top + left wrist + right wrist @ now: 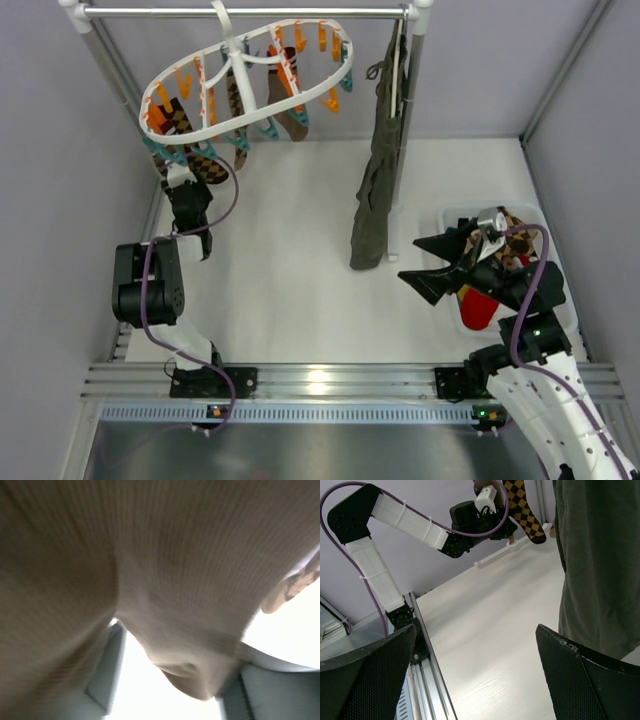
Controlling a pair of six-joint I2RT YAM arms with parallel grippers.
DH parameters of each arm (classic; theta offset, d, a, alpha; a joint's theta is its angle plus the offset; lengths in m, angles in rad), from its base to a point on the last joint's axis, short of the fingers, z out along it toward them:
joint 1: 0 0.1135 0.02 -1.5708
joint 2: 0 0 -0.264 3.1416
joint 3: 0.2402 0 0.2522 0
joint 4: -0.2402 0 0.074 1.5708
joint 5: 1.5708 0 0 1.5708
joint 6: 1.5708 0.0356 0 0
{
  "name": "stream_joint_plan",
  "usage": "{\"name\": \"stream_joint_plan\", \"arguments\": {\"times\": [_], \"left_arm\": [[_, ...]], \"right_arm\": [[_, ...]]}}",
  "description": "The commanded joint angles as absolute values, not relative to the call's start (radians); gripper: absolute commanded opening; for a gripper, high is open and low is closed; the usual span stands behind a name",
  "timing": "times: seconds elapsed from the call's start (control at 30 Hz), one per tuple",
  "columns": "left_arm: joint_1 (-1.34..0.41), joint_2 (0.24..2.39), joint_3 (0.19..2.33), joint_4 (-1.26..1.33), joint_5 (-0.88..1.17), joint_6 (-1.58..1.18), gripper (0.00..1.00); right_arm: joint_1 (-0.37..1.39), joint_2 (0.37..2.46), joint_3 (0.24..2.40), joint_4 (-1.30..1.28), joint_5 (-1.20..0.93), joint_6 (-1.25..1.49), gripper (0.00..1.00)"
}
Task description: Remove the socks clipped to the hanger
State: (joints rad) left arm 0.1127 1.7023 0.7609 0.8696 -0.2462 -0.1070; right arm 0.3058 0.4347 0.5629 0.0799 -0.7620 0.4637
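Left gripper (182, 174) raised at 10 o'clock beneath hanger (245, 75), tan sock (175, 580) fabric between its fingers, grip cannot be told, right gripper (476, 630) at 4 o'clock, jaws wide apart.

White table (300, 290) with clear bin (462, 210)

Left pincer (183, 174) raised slightly, jaws apart, right pincer (425, 265) held higher, jaws spread wide.
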Motion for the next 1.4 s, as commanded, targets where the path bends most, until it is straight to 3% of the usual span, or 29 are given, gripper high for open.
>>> {"name": "stream_joint_plan", "arguments": {"times": [0.0,0.03,0.07,0.13,0.3,0.33,0.57,0.83,1.37], "left_arm": [[0.120,1.703,0.805,0.948,-0.264,-0.095,0.40],[0.120,1.698,0.804,0.948,-0.264,-0.103,0.40],[0.120,1.691,0.798,0.948,-0.267,-0.116,0.19],[0.115,1.663,0.784,0.948,-0.299,-0.153,0.00],[0.060,1.583,0.715,0.948,-0.415,-0.232,0.00],[0.039,1.568,0.688,0.946,-0.531,-0.235,0.00],[-0.282,1.435,0.557,0.948,-0.972,-0.204,0.00],[-0.542,1.246,0.397,0.946,-1.204,-0.187,0.00],[-0.939,1.339,0.479,0.946,-1.649,-0.074,0.00]], "right_arm": [[0.322,0.439,0.595,0.092,-0.759,0.442,0.99],[0.322,0.440,0.595,0.091,-0.759,0.440,0.99],[0.322,0.439,0.595,0.091,-0.756,0.442,0.99],[0.325,0.437,0.595,0.091,-0.753,0.445,0.99],[0.325,0.434,0.609,0.089,-0.742,0.454,0.99],[0.325,0.433,0.612,0.089,-0.741,0.457,1.00],[0.327,0.423,0.669,0.038,-0.732,0.449,1.00],[0.327,0.410,0.745,-0.075,-0.687,0.423,0.99],[0.327,0.440,0.896,-0.195,-0.667,0.397,0.99]]}}
